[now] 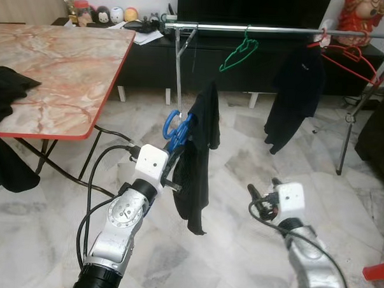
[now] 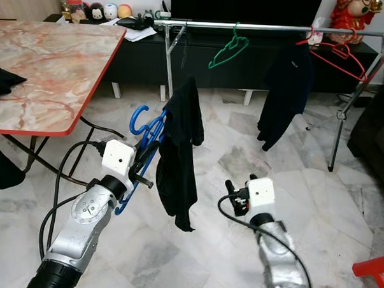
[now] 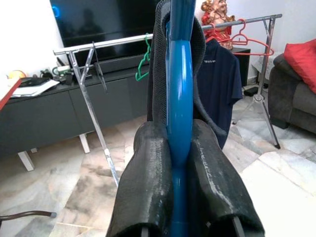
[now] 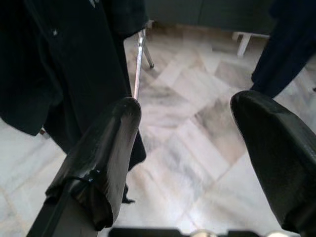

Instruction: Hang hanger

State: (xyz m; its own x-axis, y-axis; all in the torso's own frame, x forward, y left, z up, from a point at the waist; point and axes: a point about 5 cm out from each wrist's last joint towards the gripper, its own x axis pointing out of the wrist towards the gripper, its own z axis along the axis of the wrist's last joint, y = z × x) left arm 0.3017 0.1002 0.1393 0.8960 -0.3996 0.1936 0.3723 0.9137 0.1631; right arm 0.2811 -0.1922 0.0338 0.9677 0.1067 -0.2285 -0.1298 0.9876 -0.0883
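Observation:
My left gripper (image 1: 174, 157) is shut on a blue hanger (image 1: 173, 127), held up in front of me over the marble floor. A black garment (image 1: 197, 163) drapes over the hanger and hangs down beside it. In the left wrist view the blue bar (image 3: 178, 98) is clamped between both fingers (image 3: 143, 187). Ahead runs a silver clothes rail (image 1: 280, 31) carrying a green hanger (image 1: 237, 57), a dark shirt (image 1: 296, 97) and a red hanger (image 1: 349, 58). My right gripper (image 1: 261, 201) is low on the right, open, with only floor between its fingers (image 4: 106, 148).
A marble-topped table (image 1: 55, 68) with a red edge stands to the left, black cloth (image 1: 6, 85) lying on it. A black TV cabinet (image 1: 151, 59) runs behind the rail. The rail's leg (image 1: 348, 138) and a dark sofa (image 1: 380, 133) are at right.

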